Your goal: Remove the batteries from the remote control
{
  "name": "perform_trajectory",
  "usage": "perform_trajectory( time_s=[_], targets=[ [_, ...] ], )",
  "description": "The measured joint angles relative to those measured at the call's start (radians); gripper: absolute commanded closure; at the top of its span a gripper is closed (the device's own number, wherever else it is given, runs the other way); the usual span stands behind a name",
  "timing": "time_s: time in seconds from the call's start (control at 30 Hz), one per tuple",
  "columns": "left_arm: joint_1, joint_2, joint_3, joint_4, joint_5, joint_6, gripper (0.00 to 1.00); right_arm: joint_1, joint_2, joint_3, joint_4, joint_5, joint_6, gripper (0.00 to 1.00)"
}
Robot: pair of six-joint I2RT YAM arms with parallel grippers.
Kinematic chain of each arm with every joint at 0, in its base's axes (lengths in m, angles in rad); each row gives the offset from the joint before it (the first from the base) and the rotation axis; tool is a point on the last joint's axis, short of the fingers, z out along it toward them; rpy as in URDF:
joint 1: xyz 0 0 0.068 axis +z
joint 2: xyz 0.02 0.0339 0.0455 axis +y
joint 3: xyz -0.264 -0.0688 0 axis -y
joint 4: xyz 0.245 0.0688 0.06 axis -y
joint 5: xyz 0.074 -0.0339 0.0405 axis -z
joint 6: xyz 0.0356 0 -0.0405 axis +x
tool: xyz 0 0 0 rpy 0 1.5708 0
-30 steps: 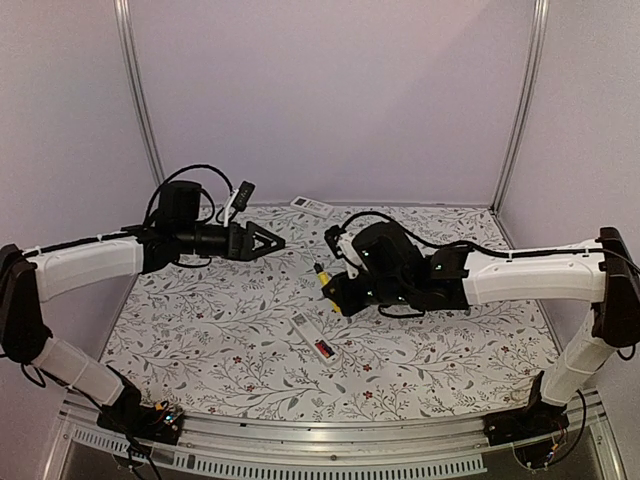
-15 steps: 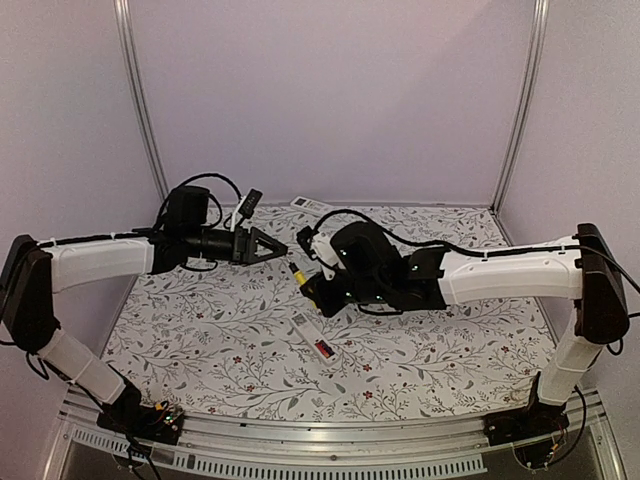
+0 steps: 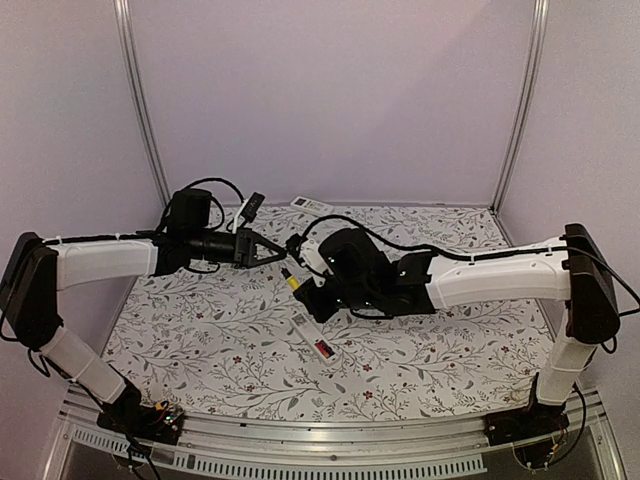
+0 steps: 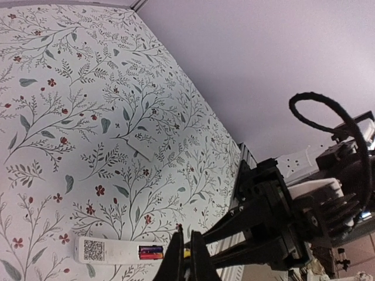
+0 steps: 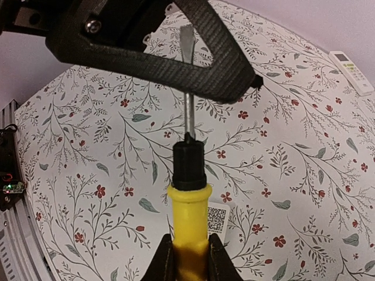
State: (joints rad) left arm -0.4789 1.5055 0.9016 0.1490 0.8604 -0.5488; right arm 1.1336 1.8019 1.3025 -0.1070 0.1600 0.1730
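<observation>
Item: remote control (image 3: 311, 335), slim and white, lying flat on the floral table (image 3: 200, 320) with its back up and compartment uncovered; batteries (image 4: 151, 252) seated inside, reddish cell showing clearest, a square code label on the casing beside them. Holder: none; nothing pins the remote. Right gripper (image 5: 190, 263): clamped on the yellow handle of a screwdriver (image 5: 188, 170), blade pointing up and away from the wrist. Left gripper (image 4: 186, 249): fingers drawn together to a point, whether on the screwdriver's shaft not discernible. Position: in the overhead view the remote lies on the near side of the right gripper, close below it but apart; the left gripper hangs farther off, toward the far left. Hazards, as judged: the screwdriver shaft passes behind the left gripper's black frame in the right wrist view, contact or clearance not discernible, so any swing of either arm may knock the tool askew in its grip. The blade points away from the compartment and needs turning down first. With the remote unheld, a prying push may skid it or flick a cell across the table. Also present: a broader remote (image 3: 312, 206) at the far edge, not concerned.
</observation>
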Motion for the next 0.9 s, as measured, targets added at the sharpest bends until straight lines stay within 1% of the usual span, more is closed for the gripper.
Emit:
perform_trajectory(
  time_s=[0.07,0.13,0.23,0.3,0.37,0.43,0.53,0.57,0.6,0.67,0.77,0.9],
  targets=[
    [-0.001,0.000,0.000,0.004,0.003,-0.004,1.00,0.002,0.001,0.000,0.000,0.013,-0.002,0.94],
    [-0.001,0.000,0.000,0.007,0.005,-0.006,1.00,0.005,0.001,0.000,0.000,0.028,-0.001,0.87],
    [-0.001,0.000,-0.002,0.019,0.003,-0.016,1.00,0.008,0.001,0.000,0.005,0.052,0.004,0.67],
    [-0.001,-0.005,-0.010,0.037,-0.009,-0.029,1.00,0.009,0.000,-0.009,0.024,0.074,0.014,0.44],
    [-0.001,-0.024,-0.052,0.084,-0.039,-0.061,1.00,0.009,-0.004,-0.032,0.055,0.093,0.027,0.29],
    [-0.001,-0.059,-0.118,0.134,-0.075,-0.098,1.00,0.006,-0.013,-0.062,0.072,0.106,0.038,0.20],
    [-0.001,-0.105,-0.217,0.232,-0.144,-0.170,1.00,-0.001,-0.037,-0.106,0.097,0.122,0.042,0.12],
    [-0.001,-0.117,-0.257,0.293,-0.175,-0.212,1.00,-0.003,-0.053,-0.124,0.106,0.121,0.045,0.11],
    [-0.001,-0.119,-0.264,0.307,-0.182,-0.223,1.00,-0.008,-0.070,-0.141,0.114,0.119,0.046,0.09],
    [-0.004,-0.126,-0.296,0.386,-0.221,-0.271,1.00,-0.024,-0.122,-0.192,0.152,0.105,0.057,0.07],
    [-0.016,-0.147,-0.328,0.473,-0.267,-0.312,1.00,-0.067,-0.216,-0.271,0.215,0.060,0.094,0.04],
    [-0.040,-0.185,-0.368,0.603,-0.291,-0.343,1.00,-0.137,-0.358,-0.410,0.375,-0.049,0.190,0.01]
  ],
)
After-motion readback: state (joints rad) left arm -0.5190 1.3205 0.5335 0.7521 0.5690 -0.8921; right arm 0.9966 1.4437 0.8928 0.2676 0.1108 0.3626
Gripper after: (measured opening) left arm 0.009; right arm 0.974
